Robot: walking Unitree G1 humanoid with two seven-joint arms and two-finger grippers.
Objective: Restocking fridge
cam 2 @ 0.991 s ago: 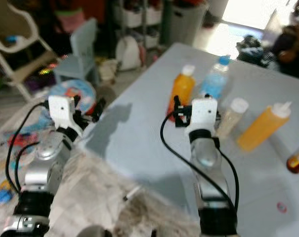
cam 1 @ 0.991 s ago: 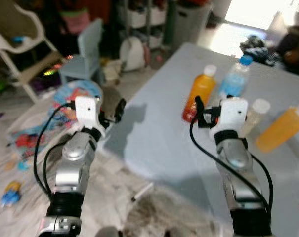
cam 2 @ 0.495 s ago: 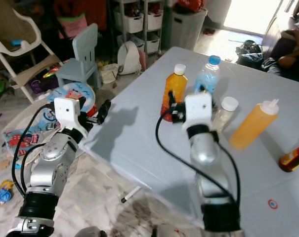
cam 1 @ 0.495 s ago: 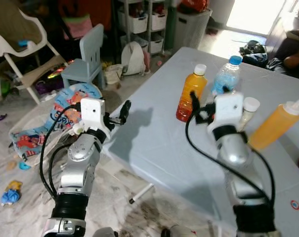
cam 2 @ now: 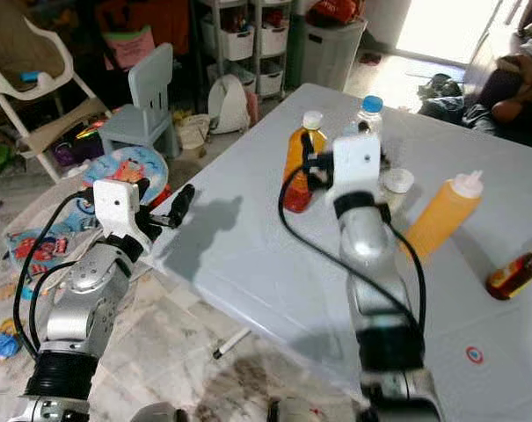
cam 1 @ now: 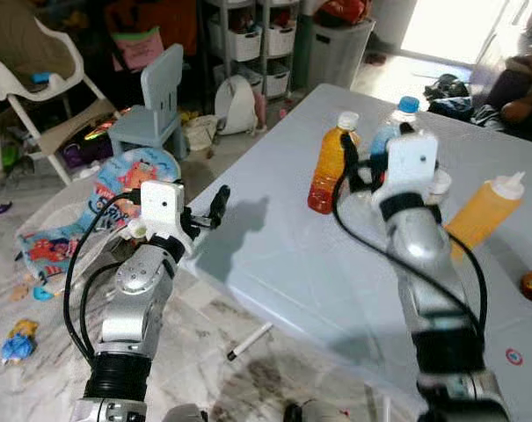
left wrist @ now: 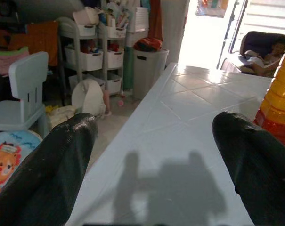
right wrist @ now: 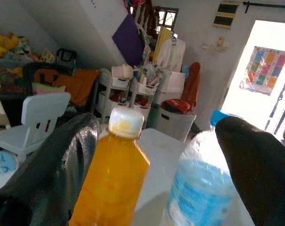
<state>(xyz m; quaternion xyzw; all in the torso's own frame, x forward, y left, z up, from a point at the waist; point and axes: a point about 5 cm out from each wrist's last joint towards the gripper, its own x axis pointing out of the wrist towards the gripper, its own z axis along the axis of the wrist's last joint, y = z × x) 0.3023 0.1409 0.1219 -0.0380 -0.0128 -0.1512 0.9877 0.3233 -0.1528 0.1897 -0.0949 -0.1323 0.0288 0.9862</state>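
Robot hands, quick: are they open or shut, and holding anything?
Left gripper: open, holding nothing, at the table edge.
Right gripper: open, holding nothing, just before the orange juice bottle and water bottle.

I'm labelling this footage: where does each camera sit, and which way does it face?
Left and right eye views: on the head, looking down at the table; both arms show, left gripper, right gripper.
Left wrist view: on the left wrist, facing across the table; two black fingers.
Right wrist view: on the right wrist, facing the orange juice bottle and water bottle.
All share the juice bottle.
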